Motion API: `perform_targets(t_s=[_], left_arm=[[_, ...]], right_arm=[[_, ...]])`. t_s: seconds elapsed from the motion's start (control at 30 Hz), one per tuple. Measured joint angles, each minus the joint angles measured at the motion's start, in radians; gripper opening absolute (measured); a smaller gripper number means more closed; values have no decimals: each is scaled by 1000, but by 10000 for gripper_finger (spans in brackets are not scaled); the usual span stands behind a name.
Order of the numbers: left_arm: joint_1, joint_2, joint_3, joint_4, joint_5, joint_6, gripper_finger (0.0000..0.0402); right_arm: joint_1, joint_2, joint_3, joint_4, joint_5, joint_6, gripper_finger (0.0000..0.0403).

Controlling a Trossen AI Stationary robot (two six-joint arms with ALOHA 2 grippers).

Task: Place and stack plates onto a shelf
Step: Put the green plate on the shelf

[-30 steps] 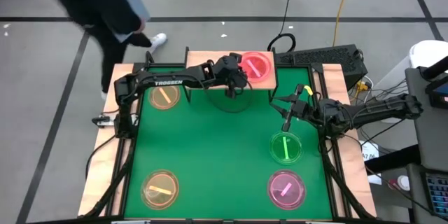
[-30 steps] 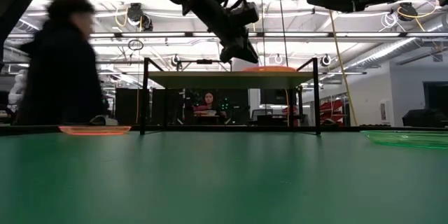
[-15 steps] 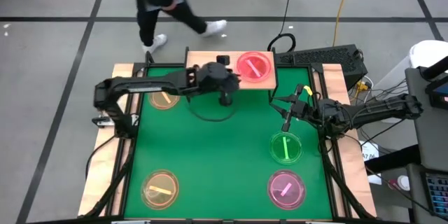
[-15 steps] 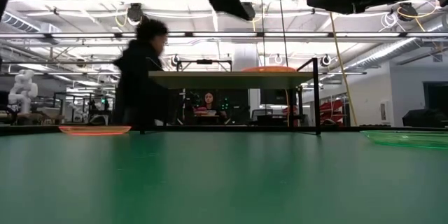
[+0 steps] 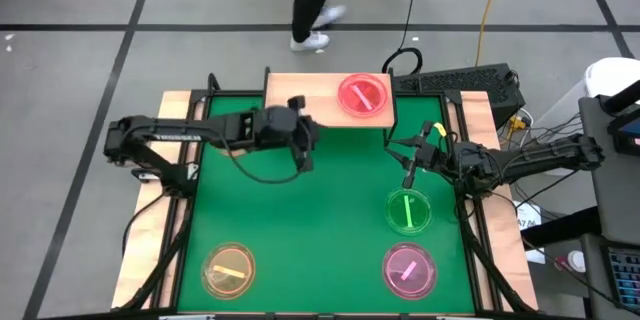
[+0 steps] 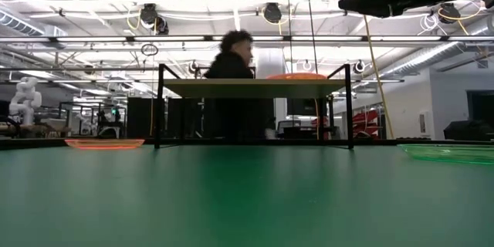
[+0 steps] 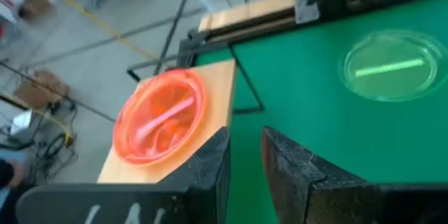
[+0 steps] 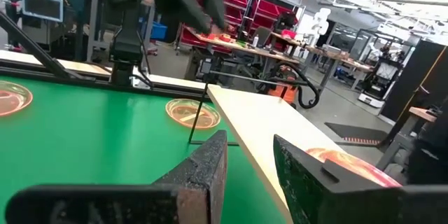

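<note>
Although barely begun, looks roughly one part in five done (a judgement from the layout alone). Shows one pink plate (image 5: 361, 95) lying flat on the right half of the shelf (image 5: 295, 86), upper centre of the high view, with nothing stacked on it. Leaves four to fetch from the green table (image 5: 320, 230): a green plate (image 5: 408, 210) at right centre, a second pink plate (image 5: 408, 270) at lower right, an orange plate (image 5: 228, 268) at lower left, and another orange plate (image 8: 192, 112) near the shelf's left legs, covered by the left arm in the high view but plain in the right wrist view. Counts, then: five plates, one shelf, two arms. Finds the left gripper (image 5: 303, 155) hanging over the table just below the shelf's front edge, left of centre, fingers parted and pinching nothing. Finds the right gripper (image 5: 410, 172) right of centre, just above the green plate in the frame, fingers likewise parted and empty. Notes a person (image 5: 312, 0) beyond the table, at the top of the frame.
</note>
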Motion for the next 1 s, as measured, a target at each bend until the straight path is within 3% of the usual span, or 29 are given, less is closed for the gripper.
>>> perform_targets(t_s=[0.2,0.47,0.57,0.7,0.87,1.0], left_arm=[[-21,-114,-257,204,-115,-40,88],[-20,-274,-520,444,-119,-78,87],[-5,-321,-608,537,-119,-82,87],[5,-340,-710,689,-119,-88,87],[22,-338,-778,835,-119,-57,87],[34,-339,-787,859,-119,-56,87]], right_arm=[[0,0,0,-2,0,24,100],[-3,4,0,9,9,51,100],[-13,8,0,28,80,55,100],[-30,10,0,52,173,108,100],[-49,11,0,66,129,132,100],[-59,15,0,100,125,119,100]])
